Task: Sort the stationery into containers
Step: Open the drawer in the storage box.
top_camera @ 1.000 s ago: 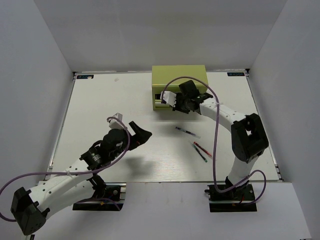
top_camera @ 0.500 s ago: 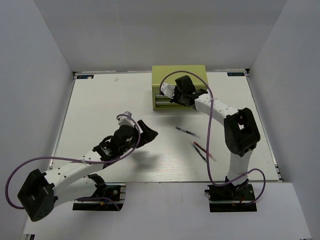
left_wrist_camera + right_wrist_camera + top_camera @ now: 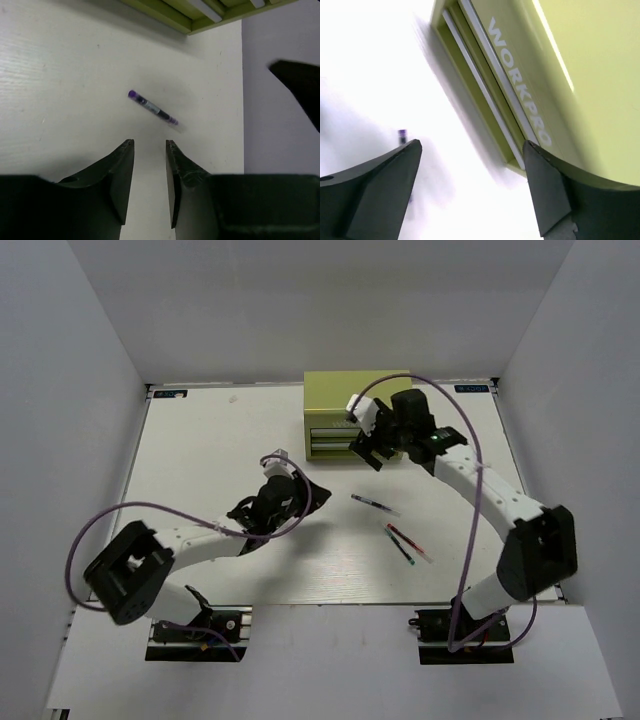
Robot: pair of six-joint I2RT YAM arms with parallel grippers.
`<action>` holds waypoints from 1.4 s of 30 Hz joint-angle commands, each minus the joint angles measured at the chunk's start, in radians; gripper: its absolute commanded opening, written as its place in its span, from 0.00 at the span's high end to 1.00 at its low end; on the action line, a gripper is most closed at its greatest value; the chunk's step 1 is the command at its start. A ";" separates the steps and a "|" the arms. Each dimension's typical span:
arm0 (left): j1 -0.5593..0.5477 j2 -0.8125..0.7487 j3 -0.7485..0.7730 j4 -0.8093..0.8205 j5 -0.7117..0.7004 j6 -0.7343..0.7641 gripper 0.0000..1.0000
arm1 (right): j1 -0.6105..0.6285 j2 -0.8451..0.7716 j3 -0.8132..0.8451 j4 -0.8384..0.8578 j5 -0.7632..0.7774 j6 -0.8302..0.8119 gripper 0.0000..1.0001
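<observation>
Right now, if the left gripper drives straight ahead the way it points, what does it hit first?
Probably the clear pen, lying just ahead of the left gripper. Height is unclear, so it might pass over the pen.

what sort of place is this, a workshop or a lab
Probably a robot lab test cell, not a workshop: a white table boxed in by plain white walls, two robot arms bolted at its near edge, and only a green tool chest and a few pens.
</observation>
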 commanded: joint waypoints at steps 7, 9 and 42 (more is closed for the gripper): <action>0.003 0.379 0.213 0.439 -0.065 -0.056 0.36 | -0.098 -0.196 -0.075 0.030 -0.078 0.245 0.10; 0.003 0.434 0.267 0.494 -0.092 -0.056 0.34 | -0.117 -0.228 -0.094 0.033 -0.075 0.250 0.10; 0.080 0.827 0.471 0.672 -0.320 -0.395 0.38 | -0.306 -0.419 -0.276 0.159 -0.145 0.314 0.12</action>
